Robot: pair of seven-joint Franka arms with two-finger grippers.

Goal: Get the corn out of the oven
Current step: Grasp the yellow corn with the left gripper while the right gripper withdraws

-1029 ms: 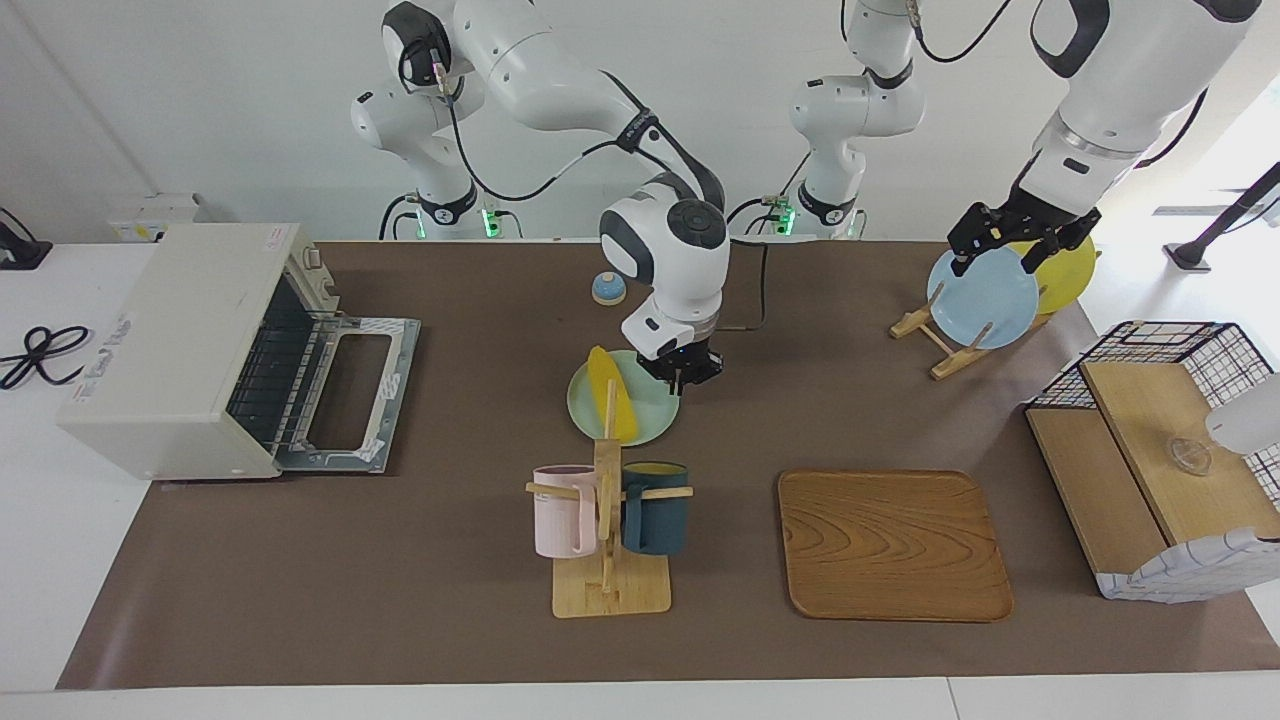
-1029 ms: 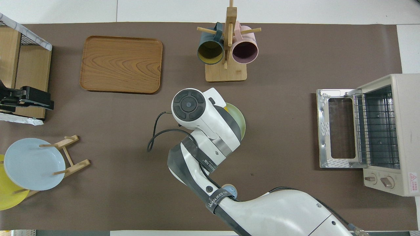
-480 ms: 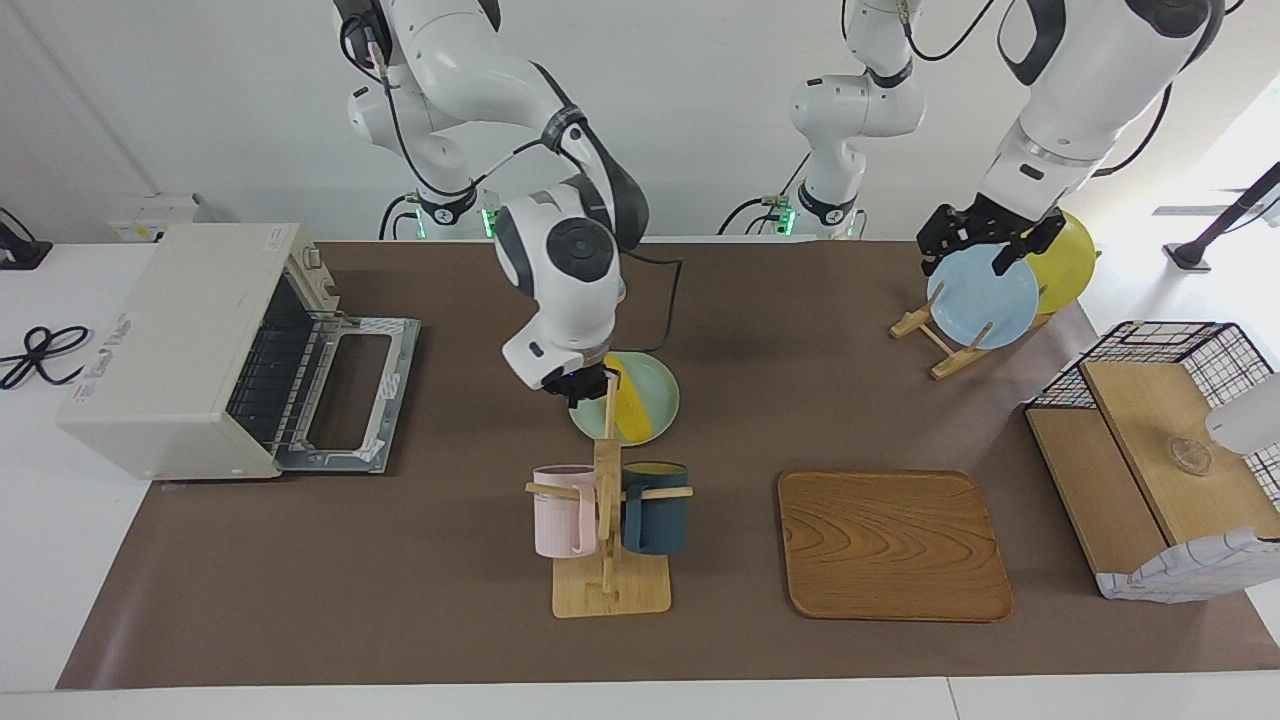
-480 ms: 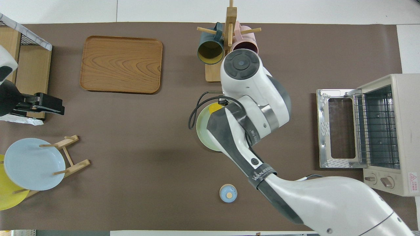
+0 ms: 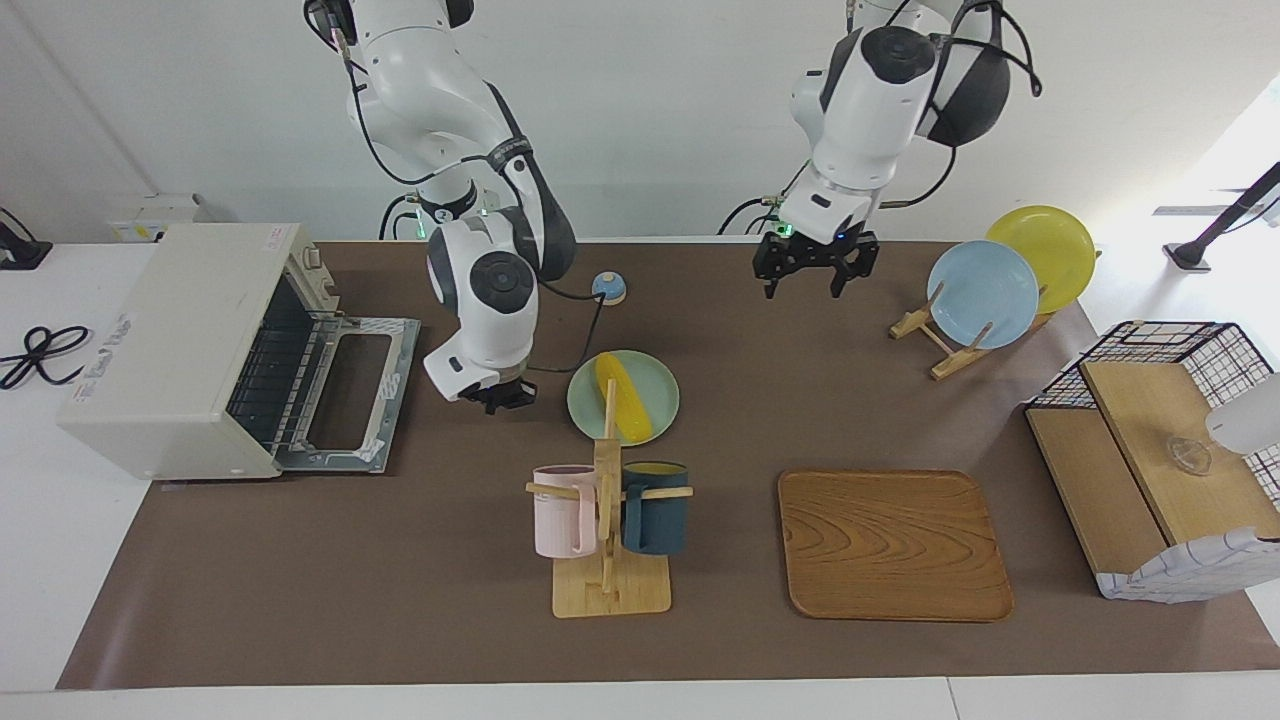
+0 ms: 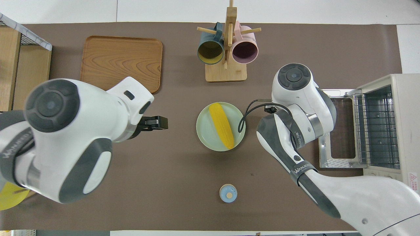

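The corn (image 5: 621, 396) lies on the green plate (image 5: 655, 421), out of the open oven (image 5: 190, 345). My right gripper (image 5: 497, 397), at the plate's nine o'clock in the facing view, holds nothing; I cannot tell its finger state. My left gripper (image 5: 808, 268) hangs open over bare table.

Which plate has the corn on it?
The pale green plate lying flat mid-table holds the corn. The blue plate and yellow plate stand upright in a wooden rack, holding nothing.

The right tool (image 5: 497, 396) now hangs between plate (image 5: 660, 385) and oven (image 5: 180, 345); the left tool (image 5: 803, 268) now hovers over bare counter (image 5: 400, 580).
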